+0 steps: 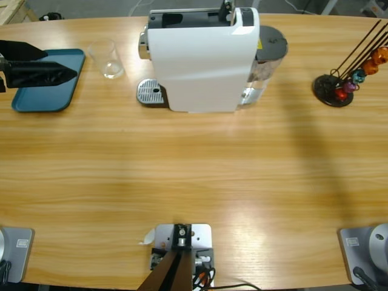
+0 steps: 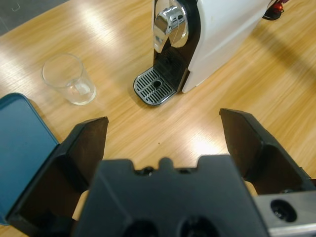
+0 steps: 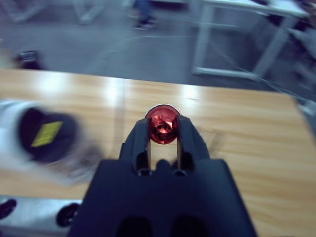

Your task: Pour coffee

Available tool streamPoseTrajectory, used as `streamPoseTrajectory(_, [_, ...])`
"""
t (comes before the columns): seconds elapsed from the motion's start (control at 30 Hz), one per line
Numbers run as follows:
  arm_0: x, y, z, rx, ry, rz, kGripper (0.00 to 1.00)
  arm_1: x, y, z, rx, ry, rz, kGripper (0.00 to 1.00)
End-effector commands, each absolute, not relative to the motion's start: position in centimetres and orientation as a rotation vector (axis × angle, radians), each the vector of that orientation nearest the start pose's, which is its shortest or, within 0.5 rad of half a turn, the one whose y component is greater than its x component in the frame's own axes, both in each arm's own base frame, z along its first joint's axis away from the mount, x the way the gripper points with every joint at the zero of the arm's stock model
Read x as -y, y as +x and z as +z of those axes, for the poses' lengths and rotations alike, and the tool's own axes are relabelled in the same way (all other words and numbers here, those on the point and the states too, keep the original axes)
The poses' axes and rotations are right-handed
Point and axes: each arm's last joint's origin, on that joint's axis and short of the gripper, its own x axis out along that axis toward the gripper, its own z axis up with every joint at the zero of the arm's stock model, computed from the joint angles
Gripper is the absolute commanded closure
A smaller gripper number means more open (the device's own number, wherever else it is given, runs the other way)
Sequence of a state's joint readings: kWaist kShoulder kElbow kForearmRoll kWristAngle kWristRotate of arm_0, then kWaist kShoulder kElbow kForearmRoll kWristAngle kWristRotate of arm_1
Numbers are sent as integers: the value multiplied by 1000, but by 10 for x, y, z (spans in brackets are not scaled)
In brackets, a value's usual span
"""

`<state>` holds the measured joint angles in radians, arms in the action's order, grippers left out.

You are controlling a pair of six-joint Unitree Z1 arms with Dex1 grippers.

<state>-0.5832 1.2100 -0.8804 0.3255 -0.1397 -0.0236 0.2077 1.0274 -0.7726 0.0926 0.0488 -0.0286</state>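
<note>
The right claw (image 3: 162, 132) is pinched shut on a small red coffee pod (image 3: 162, 126). The pod looks light, smooth and easy to dent, so a soft hold on its sides seems best. The left claw (image 2: 168, 133) is wide open and holds nothing, over the blue tray (image 1: 42, 97) at the upper left. The white coffee machine (image 1: 203, 60) stands at the top middle of the table (image 1: 194, 176). A clear glass cup (image 1: 108, 59) stands near its drip grate (image 1: 150, 92). Glass breaks, so grip it gently around the middle.
</note>
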Motion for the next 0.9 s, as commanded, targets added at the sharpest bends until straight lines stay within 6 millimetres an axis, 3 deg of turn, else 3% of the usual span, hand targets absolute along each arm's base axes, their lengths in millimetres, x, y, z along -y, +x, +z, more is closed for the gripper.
streamPoseTrajectory(0.03, [100, 125, 345, -616, 118, -739, 14, -84, 148, 353, -397, -98, 922, 869])
streamPoseTrajectory(0.23, [89, 106, 358, -594, 112, -757, 13, -145, 192, 360, -364, -17, 1255, 869])
streamPoseTrajectory(0.37, [89, 105, 362, -601, 115, -762, 13, -190, 229, 360, -323, 35, 1326, 869])
streamPoseTrajectory(0.5, [90, 105, 362, -613, 124, -768, 13, -224, 254, 343, -328, 65, 1366, 869])
streamPoseTrajectory(0.7, [93, 109, 360, -628, 139, -771, 13, -241, 279, 327, -311, 88, 1349, 862])
streamPoseTrajectory(0.9, [96, 112, 358, -639, 144, -772, 13, -241, 306, 312, -314, 93, 1256, 846])
